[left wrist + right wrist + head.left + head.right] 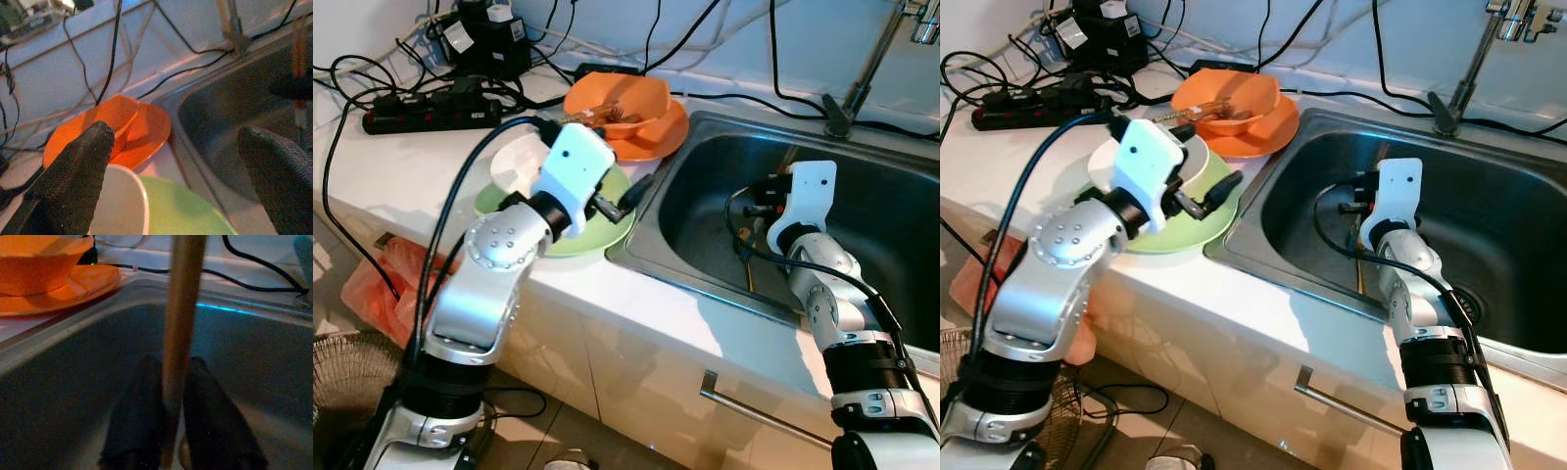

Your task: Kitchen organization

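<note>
Right wrist view, right pincer (171, 450) gripping round wooden stick (182, 318), steel sink (58, 382)

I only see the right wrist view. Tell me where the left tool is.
Observer: The left tool hovers over a green plate on the counter, beside the sink.
Operator: Report whether it holds anything.
Observer: Nothing. Its fingers are spread wide, above a white bowl that sits on that plate.
Operator: My right tool grips a stick. Say what stands behind the sink.
Observer: A tap rises from the sink's back rim.
</note>
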